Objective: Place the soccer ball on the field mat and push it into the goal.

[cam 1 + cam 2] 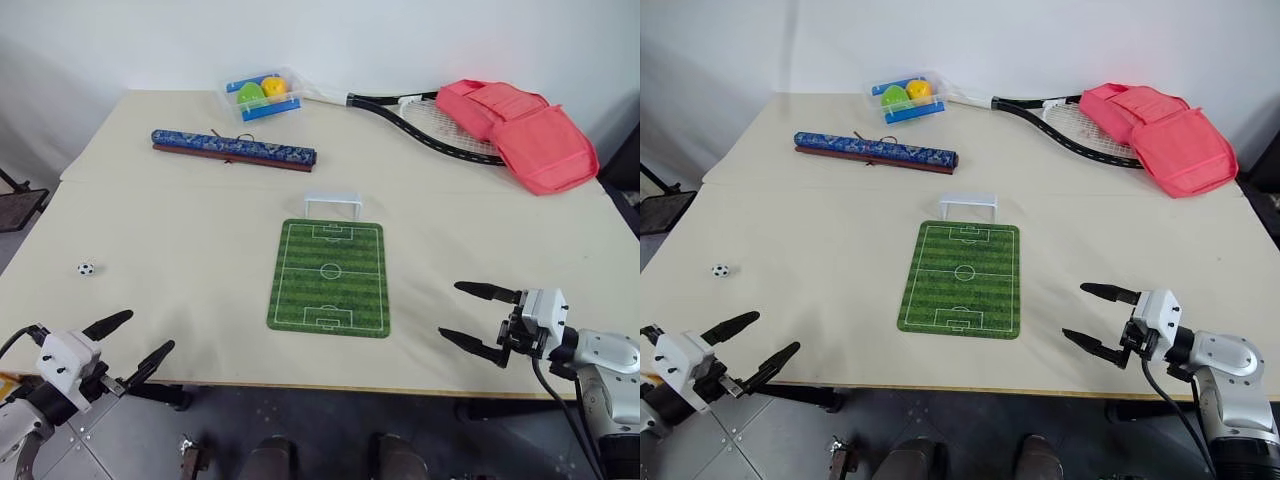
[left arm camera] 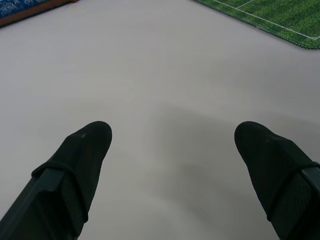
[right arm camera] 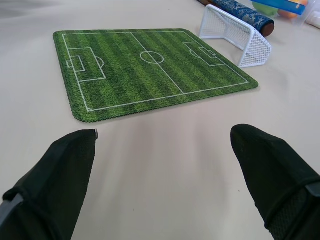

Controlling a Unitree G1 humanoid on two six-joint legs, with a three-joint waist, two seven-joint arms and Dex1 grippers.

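Closest to the camera, both arms are parked at the near edge of the beige surface (image 1: 200, 230). The left end effector (image 1: 143, 337) sits at the near left corner with its two black fingers spread wide and nothing between them. Same story on the other side: the right end effector (image 1: 462, 312) hovers near the front right edge, fingers wide apart, holding nothing, pointing in toward the middle.

A bit further in, the soccer ball (image 1: 86, 268) is sitting by itself on the left part of the surface, well apart from the mat and not touched by anything. The field mat (image 1: 329, 277) lies flat in the middle, long side running away from the robot. The goal (image 1: 334, 205) stands just past the mat's far short edge, mouth facing the mat.

Beyond that there's a long blue patterned roll (image 1: 233, 149) lying crosswise. At the far edge sits a clear plastic box (image 1: 262, 94) with yellow and green balls in it, a tennis racket (image 1: 425, 122), and a pink bag (image 1: 520, 132) lying over the racket's head.
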